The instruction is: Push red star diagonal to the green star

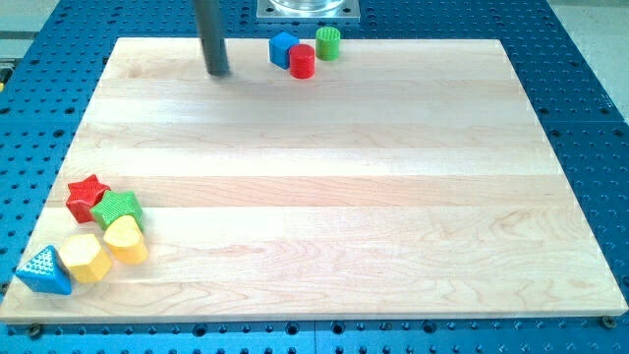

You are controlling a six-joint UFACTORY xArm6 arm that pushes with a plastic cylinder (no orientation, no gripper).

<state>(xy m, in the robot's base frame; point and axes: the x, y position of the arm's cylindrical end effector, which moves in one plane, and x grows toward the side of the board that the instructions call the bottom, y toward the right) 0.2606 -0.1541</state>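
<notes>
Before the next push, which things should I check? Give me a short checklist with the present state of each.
1. My tip visible: ok, near the view's top.
2. Tip near the red star: not ok, far across the board.
3. Red star apart from the green star: not ok, they touch.
4. Clear path down to the red star: ok.
5. Yellow blocks crowd the green star: not ok, touching.

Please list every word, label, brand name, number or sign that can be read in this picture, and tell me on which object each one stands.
None: no text, number or brand mark can be read in this view.
The wooden board is plain.
The red star, green star and the other blocks show only ribbed or dotted surface texture, no letters.
My tip is bare dark metal.
The blue perforated table shows only holes.
</notes>
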